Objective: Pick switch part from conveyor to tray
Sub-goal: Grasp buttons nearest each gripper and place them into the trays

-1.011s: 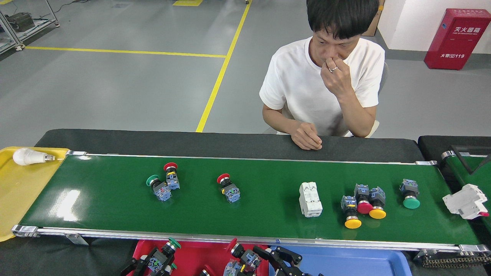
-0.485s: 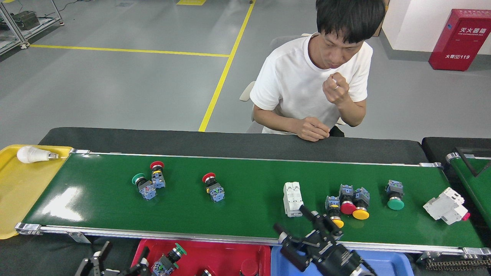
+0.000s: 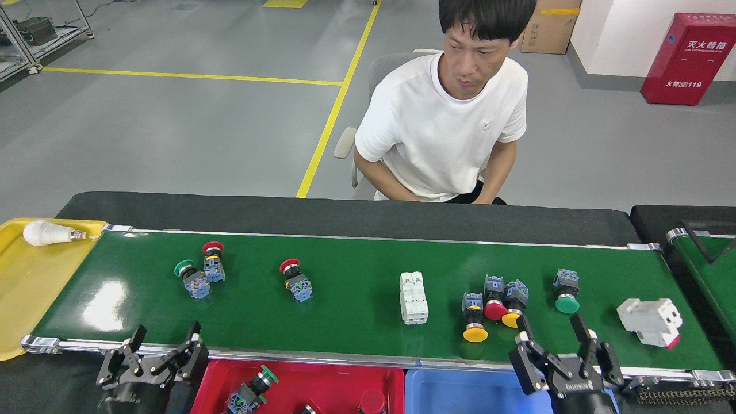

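— What's changed in the last second?

— The parts have ridden along the conveyor toward its left end. The white breaker that sat right of the middle is now about mid-belt, and the cluster of three push-button switches has slid left with it. The person in the white shirt has dropped both hands below the far edge of the black tabletop.

— And the arms?

— The right gripper, which half a second ago was reaching over the near rail by the breaker, has shifted right and now stands at the near edge of the belt, just in front of the cluster and the green switch. The left gripper has come up to the near rail at the left, well apart from the nearest switches, a green-and-red pair.

— Holding anything?

— No. Both grippers have their fingers spread apart and empty, touching no part that I can see.

— So where does the job stand?

— My guess is a fresh pick is being lined up on the right. A few switches already lie in the red tray below the near rail; the blue tray beside it looks bare where it shows. The belt carries its parts along, so the reach will have to allow for drift.
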Robot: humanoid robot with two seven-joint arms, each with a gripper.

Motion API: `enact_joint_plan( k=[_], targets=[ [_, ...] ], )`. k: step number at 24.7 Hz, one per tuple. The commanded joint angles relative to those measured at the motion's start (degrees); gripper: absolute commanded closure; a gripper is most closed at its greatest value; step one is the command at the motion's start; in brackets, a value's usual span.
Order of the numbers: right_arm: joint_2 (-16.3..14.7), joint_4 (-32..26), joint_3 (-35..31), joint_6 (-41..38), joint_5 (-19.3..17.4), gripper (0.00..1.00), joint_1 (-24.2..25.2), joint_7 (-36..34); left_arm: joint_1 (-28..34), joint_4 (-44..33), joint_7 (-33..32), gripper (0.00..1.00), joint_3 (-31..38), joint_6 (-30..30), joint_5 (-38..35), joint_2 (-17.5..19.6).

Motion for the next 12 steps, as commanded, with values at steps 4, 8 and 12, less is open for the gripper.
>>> enact_joint_plan(
  k=[4,8,12],
  targets=[
    [-0.41,-1.01,0.30,0.28,0.24,0.01,1.39,-2.50,-8.90,10.88,2.44,0.00,-0.09,2.71,-3.74,1.60],
    [0.38,-0.57,2.85,1.07,1.39,0.04,-3.18,2.77,-15.84,19.94,3.67,0.00,-1.49,4.47,-5.58,2.13],
    [1.70,3.82,8.12,2.91,4.90,0.06,-10.83,8.66,-19.97,27.85,4.99,0.00,-2.90,7.81,-5.58,4.06]
  ],
)
